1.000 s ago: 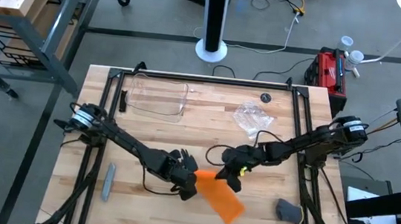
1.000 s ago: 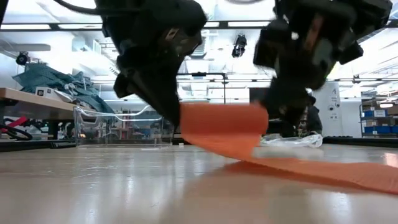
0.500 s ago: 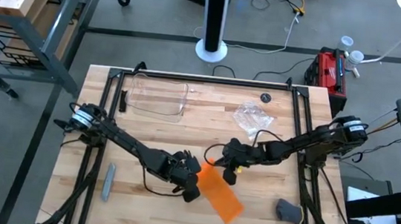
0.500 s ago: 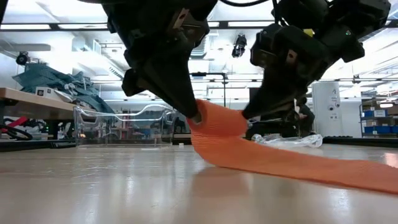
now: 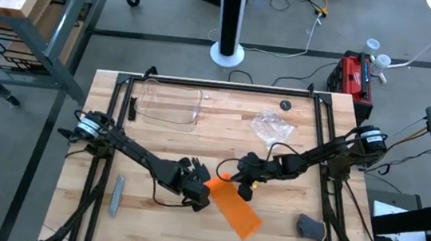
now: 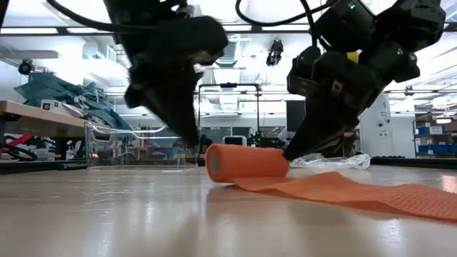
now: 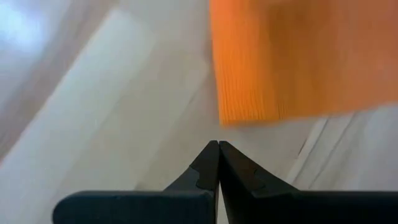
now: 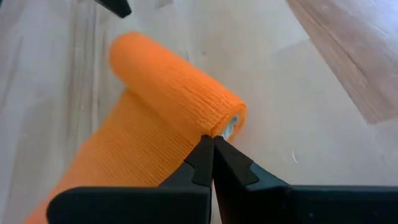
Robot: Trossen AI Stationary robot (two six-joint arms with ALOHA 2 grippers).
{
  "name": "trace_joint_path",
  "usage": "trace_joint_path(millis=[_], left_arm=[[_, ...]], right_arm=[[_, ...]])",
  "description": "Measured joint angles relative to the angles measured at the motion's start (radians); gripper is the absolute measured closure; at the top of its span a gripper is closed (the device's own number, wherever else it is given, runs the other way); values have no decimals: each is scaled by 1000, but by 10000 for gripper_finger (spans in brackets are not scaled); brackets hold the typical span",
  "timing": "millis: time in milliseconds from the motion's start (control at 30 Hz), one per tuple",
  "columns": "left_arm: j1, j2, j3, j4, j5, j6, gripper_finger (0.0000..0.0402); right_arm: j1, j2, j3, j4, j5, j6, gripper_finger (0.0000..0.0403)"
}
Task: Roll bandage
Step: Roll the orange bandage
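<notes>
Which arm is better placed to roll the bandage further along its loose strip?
Probably the right: the right gripper, shut, touches the open end of the bandage. The left gripper, also shut, sits just clear of it.

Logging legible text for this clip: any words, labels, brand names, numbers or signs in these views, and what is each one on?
None can be read.
The bandage shows plain orange fabric, no print.
The red case on the floor beyond the table: any marking is too small to read.
The blue bins on shelves in the low view: too blurred to read.
</notes>
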Motion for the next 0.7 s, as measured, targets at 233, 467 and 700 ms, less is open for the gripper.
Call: trace_joint_path(millis=[233,467,700], left_arm=[[4,18,0,203,-99,148,401],[14,49,-1,212,-109,175,401],[13,72,-2,240,-92,181,401]], right_arm=[[0,2,18,-5,23,-31,403],[5,2,53,-98,21,-37,391],[5,1,135,-311,22,-35,319]])
